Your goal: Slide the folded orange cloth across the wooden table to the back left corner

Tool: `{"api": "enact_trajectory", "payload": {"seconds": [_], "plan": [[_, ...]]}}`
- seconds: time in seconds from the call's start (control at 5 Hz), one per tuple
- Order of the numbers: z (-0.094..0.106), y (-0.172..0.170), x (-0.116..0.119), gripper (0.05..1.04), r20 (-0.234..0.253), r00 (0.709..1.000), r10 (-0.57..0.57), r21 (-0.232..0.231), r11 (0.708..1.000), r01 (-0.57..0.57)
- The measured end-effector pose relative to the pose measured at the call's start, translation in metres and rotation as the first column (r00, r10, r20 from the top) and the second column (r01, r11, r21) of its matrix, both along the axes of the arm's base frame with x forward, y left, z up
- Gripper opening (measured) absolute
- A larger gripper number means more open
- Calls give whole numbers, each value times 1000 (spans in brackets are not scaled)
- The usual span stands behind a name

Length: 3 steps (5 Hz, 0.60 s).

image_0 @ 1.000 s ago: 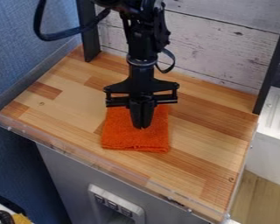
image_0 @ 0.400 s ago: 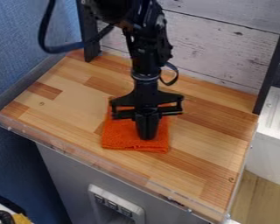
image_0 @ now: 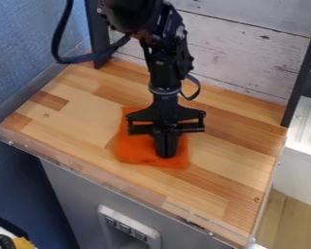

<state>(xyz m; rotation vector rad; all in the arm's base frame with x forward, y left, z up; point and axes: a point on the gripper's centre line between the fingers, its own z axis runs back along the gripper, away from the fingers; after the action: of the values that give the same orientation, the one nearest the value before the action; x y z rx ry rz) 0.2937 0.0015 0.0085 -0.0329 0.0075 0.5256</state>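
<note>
"Cloth (image_0: 129, 148), orange, flat on the wooden top (image_0: 229, 163), around its middle. Why's it right under the gripper (image_0: 165, 155)?"

"Because the arm (image_0: 168, 73) hangs in from above, I'd say, so the tips point down onto the front half of it. Lying flat like that, it gives them something broad to meet."

"Are the jaws clamped on it?"

"They're together, that much I can see. Whether a fold is pinched between them, I can't tell from here (nor whether they're quite touching it)."

"And that see-through lip (image_0: 106, 181) along the front?"

"Probably there to stop things sliding off. Below it is a grey cabinet (image_0: 70, 199) with a white panel (image_0: 151, 236) set in its face."

"Nice backdrop: whitish planks (image_0: 242, 53) between two dark posts (image_0: 98, 36), blue wall (image_0: 22, 58) on the left."

"And pale wood floor (image_0: 288, 221) down on the right."
</note>
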Motion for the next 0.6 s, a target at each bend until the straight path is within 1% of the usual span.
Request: {"api": "enact_trajectory", "payload": {"seconds": [0.2, 0.4, 0.6], "plan": [[0, 16, 13, 59, 17, 996, -93, 3, 996, 93], [1, 31, 25, 59, 29, 982, -187, 11, 982, 187], [2, 50, 34, 59, 28, 962, -273, 23, 962, 273]]}}
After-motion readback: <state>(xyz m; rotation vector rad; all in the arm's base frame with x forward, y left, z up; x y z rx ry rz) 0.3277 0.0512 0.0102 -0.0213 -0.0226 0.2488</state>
